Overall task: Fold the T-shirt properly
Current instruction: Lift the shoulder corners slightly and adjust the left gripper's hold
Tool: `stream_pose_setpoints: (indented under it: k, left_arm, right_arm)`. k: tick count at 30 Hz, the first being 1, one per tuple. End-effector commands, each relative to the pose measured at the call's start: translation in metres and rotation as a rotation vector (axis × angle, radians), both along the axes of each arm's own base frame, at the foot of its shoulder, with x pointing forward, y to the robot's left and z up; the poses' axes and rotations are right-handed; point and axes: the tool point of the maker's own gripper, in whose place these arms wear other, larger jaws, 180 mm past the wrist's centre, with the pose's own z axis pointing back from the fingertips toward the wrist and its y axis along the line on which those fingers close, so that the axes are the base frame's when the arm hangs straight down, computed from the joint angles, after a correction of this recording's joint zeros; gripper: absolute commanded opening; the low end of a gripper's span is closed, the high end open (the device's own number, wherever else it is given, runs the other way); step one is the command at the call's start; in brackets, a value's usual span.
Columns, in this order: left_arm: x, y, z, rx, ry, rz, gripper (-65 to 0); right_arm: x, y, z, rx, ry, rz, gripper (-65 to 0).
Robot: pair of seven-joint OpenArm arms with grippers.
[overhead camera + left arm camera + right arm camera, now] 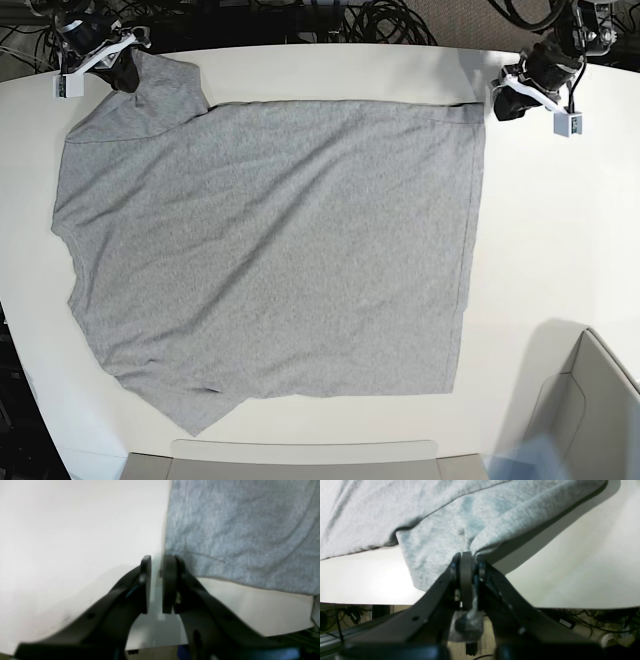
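Fingers of the right gripper pinch the T-shirt sleeve at upper left, while the left gripper stands slightly parted beside its hem.

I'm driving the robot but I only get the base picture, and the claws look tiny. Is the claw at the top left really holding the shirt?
Observer: Yes. In the right wrist view, the right gripper is shut on a bunched fold of the T-shirt.
Operator: And the other claw, top right?
Observer: In the left wrist view, the left gripper has a small gap between its pads, with no cloth in it.
Operator: Is it close to the shirt?
Observer: Very close. One pad sits right at the shirt's corner, above the white table.
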Motion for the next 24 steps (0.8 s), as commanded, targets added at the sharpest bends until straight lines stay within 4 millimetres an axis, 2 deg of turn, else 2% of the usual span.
stream_pose_setpoints:
  k: [1,5,9,14,16,24]
  left_arm:
    - [0.007,0.001,0.011,0.007,-0.040,-0.017,-55.8]
    - [0.019,0.007,0.006,0.007,-0.018,-0.026,-55.8]
    - [0.020,0.008,0.001,-0.001,0.003,-0.022,-55.8]
    - [0.008,0.000,-0.027,-0.037,0.083,-0.038,-55.8]
    - [0.013,-0.008,-0.031,-0.054,0.087,-0.057,-55.8]
    - [0.016,-0.013,-0.032,-0.062,0.084,-0.070,-55.8]
  right_arm:
    - [0.002,-0.003,0.007,-0.008,-0.026,0.005,-65.0]
    - [0.002,-0.003,0.007,-0.006,-0.024,0.006,-65.0]
    - [0.002,-0.003,0.007,-0.006,-0.024,0.006,-65.0]
    - [0.002,-0.002,0.006,-0.005,-0.021,0.006,-65.0]
    - [0.001,-0.002,0.006,-0.005,-0.020,0.006,-65.0]
    - [0.001,-0.002,0.006,-0.006,-0.019,0.007,-65.0]
